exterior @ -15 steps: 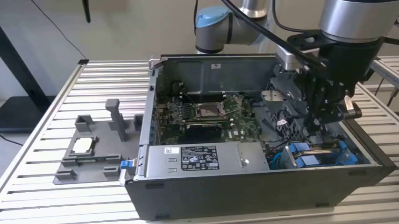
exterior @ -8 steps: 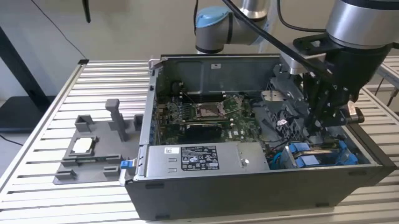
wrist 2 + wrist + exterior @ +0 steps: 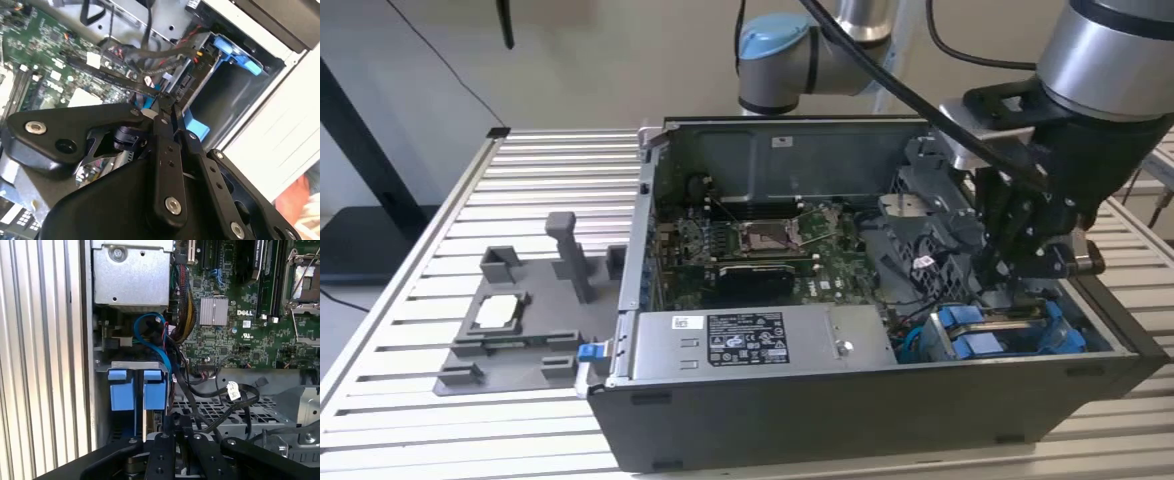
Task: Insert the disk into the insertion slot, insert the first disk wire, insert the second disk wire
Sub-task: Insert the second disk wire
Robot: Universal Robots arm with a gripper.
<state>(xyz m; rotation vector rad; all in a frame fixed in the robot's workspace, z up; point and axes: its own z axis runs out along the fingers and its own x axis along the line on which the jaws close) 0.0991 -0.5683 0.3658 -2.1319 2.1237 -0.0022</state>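
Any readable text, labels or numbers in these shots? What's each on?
Nothing reads well enough to quote.
Label on the grey power-supply box: print too small.
Sticker on the case back wall: too small.
White tag on the black cable: blurred.
Motherboard white print: too small, apart from a maker's logo.

Slatted table — computer case, grey fixture

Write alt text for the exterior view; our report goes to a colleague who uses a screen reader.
A robot arm's end effector reaches down into an open computer case on a slatted metal table, just above blue disk carriers at the exterior view's right. A grey labelled power-supply box sits along the near wall, and a grey fixture lies on the table at the left.
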